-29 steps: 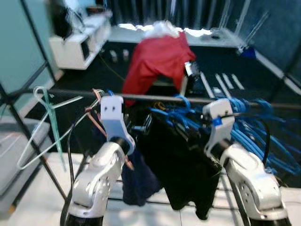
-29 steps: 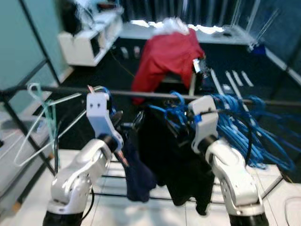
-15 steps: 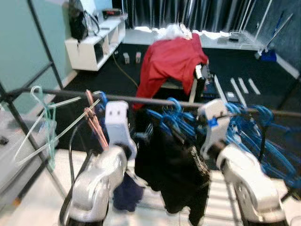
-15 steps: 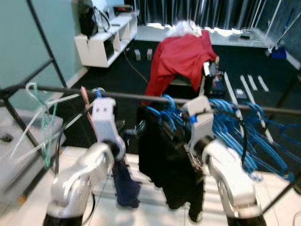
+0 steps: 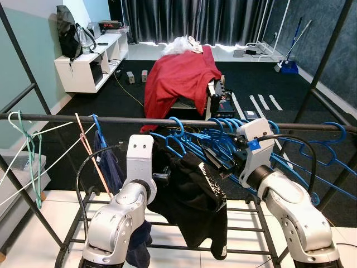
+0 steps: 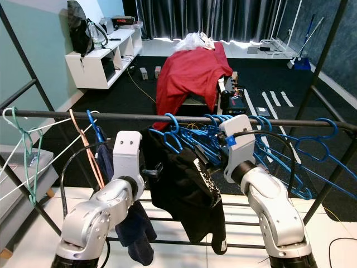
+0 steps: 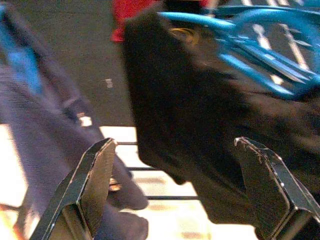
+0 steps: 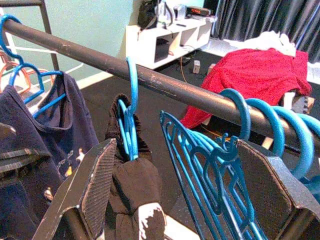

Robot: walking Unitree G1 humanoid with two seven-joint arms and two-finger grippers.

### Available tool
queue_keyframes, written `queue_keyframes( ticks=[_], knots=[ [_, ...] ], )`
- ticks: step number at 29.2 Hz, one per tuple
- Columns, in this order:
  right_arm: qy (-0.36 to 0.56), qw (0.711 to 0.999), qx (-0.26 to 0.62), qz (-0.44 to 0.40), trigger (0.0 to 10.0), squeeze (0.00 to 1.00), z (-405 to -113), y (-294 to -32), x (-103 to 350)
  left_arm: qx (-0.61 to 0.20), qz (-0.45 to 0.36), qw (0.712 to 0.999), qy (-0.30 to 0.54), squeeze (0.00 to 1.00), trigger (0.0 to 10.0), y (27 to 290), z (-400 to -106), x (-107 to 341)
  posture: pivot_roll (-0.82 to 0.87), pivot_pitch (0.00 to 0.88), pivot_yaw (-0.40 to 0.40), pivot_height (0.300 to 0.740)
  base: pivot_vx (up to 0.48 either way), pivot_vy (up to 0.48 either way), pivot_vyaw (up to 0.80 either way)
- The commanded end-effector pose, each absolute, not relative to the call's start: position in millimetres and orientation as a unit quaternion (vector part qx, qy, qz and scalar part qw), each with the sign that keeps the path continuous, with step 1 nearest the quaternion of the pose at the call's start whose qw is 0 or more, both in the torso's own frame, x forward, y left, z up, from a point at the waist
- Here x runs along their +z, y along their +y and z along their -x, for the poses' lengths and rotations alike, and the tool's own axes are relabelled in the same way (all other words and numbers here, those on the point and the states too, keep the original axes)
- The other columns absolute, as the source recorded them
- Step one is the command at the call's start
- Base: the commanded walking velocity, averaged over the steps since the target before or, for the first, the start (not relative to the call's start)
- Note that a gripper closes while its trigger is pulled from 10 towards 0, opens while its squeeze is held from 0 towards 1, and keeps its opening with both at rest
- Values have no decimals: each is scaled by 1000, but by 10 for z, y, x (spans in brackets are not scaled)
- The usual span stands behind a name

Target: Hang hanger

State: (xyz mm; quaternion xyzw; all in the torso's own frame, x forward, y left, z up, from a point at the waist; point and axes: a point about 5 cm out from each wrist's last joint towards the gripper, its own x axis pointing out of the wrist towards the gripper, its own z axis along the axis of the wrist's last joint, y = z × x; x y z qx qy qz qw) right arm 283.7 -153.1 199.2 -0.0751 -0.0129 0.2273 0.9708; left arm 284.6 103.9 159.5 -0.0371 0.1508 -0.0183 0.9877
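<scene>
A blue hanger (image 8: 129, 107) carrying a black garment (image 5: 189, 195) hangs hook-up on the dark rail (image 5: 50, 118), its length crossing it. Left gripper (image 7: 180, 192) and right gripper (image 8: 170, 195) both have fingers spread, holding nothing.

Head stereo pair looking down over the rail (image 5: 67, 118), wrist cameras close on the same black garment (image 7: 200, 115)

Crowding the rail (image 5: 61, 118) right of its middle with a dense bunch of blue hangers (image 5: 223, 139), hooks touching one another. Blocking the space just under the rail's middle with a black garment (image 5: 189, 195) on a blue hanger (image 8: 131, 120), draping between both raised arms. Hanging a navy garment (image 5: 111, 167) just left of that. Leaving open rail between the pink-orange hanger and the pale green hangers (image 5: 28, 151) at the rail's left end.
</scene>
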Motion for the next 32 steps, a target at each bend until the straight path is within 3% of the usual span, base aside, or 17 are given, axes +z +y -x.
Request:
queue_keyframes(
  ticks=[1,2,4,6,12,17,21,32],
  knots=[
    [-19,971,226,76,10000,0,-2828,-1526,2044,34,24,990,135,0,10000,1246,-2866,1591,-102,2,-10,740,0,0,0],
    [-18,971,225,79,10000,0,-2825,-1533,2044,78,35,992,96,0,10000,1414,-2879,1677,-103,0,-9,740,0,0,0],
    [-18,971,225,79,10000,0,-2825,-1533,2044,78,35,992,96,0,10000,1414,-2879,1677,-103,0,-9,740,0,0,0],
    [-18,971,225,83,10000,0,-2827,-1523,2045,128,40,990,54,0,10000,1597,-2873,1772,-103,0,-4,740,0,0,0],
    [-19,970,228,84,10000,0,-2832,-1502,2051,144,27,988,55,0,10000,1664,-2870,1761,-105,0,1,740,0,0,0],
    [-20,970,229,83,10000,0,-2830,-1481,2055,135,28,986,94,0,10000,1673,-2871,1597,-103,0,5,740,0,0,0],
    [-26,970,225,84,10000,0,-2834,-1474,2082,80,18,983,167,0,10000,1551,-2861,1284,-102,0,11,740,0,0,0],
    [-33,971,220,83,10000,0,-2840,-1477,2114,69,-25,975,211,0,10000,1564,-2861,1036,-107,0,16,740,0,0,0]
  ],
)
